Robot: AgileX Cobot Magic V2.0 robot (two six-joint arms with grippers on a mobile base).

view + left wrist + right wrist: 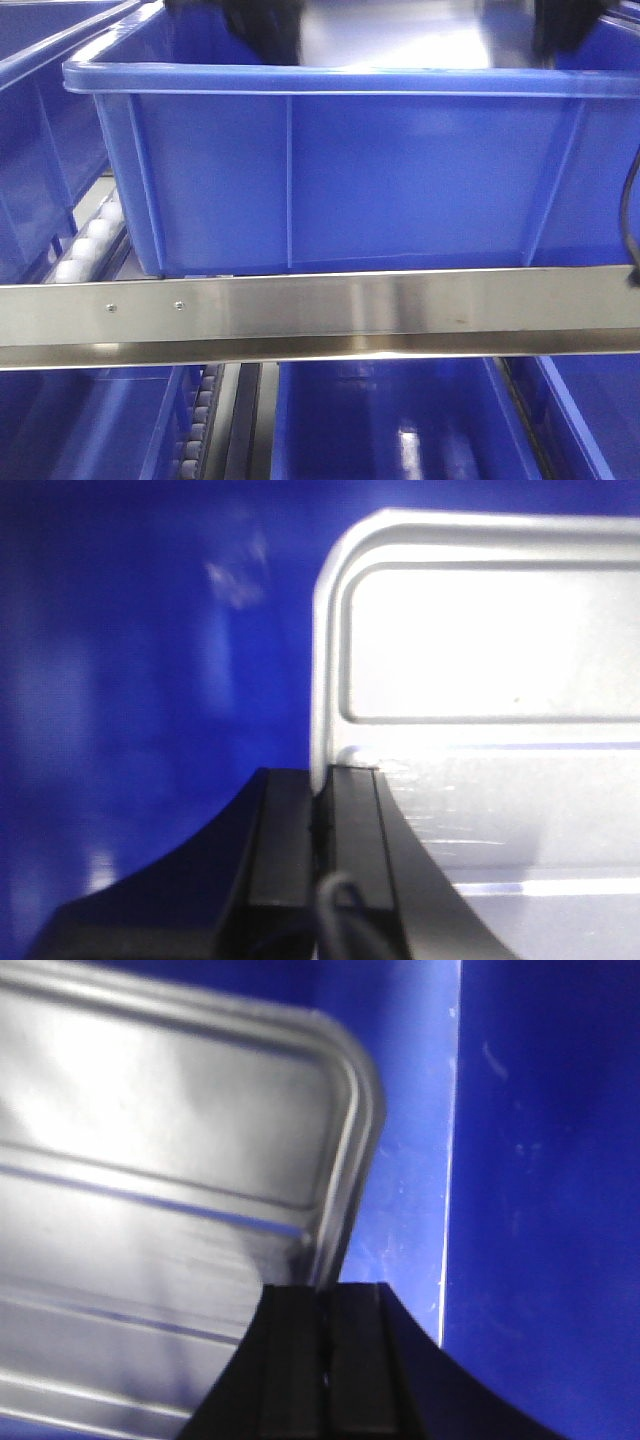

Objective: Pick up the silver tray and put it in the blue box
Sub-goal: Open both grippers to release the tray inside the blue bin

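The silver tray (480, 660) is shiny, with a raised rim and rounded corners, and long ridges show in its base (170, 1180). My left gripper (320, 775) is shut on the tray's left rim near a corner. My right gripper (325, 1290) is shut on the tray's right rim, and the tray looks tilted in that view. Blue plastic of the blue box (350, 170) fills the background behind the tray in both wrist views. In the front view the tray (400, 35) shows just above the box's flanged rim, between two blurred dark arms at the top edge.
A steel rail (320, 310) runs across in front of the box. White conveyor rollers (90, 240) lie at the left. Another blue crate (40, 140) stands at the far left, and more blue crates (390, 420) sit on the level below.
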